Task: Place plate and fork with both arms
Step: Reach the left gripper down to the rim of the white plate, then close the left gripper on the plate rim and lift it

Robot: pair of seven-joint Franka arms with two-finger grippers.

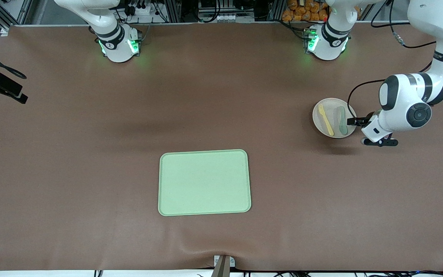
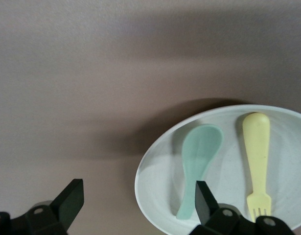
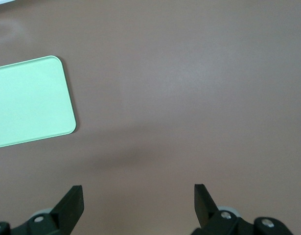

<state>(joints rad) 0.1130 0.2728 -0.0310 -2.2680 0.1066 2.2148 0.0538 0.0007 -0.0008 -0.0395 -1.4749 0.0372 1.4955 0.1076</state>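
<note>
The small off-white plate [image 1: 333, 104] lies near the left arm's end of the table, and the left wrist view shows its rim [image 2: 143, 169]. On it lie the pale-yellow fork [image 1: 326, 119] [image 2: 257, 156] and a grey-green spoon [image 1: 341, 120] [image 2: 199, 156] side by side. My left gripper [image 1: 362, 131] [image 2: 138, 200] is open and low at the plate's edge. One finger is over the plate by the spoon's handle, the other outside the rim. My right gripper [image 3: 138, 200] is open over bare tabletop, holding nothing; its hand is in the front view.
A rectangular light-green tray [image 1: 204, 182] [image 3: 28, 103] lies mid-table, nearer the front camera than the plate, with nothing on it. My black right gripper [image 1: 2, 88] juts in at the right arm's end. Brown mat covers the table.
</note>
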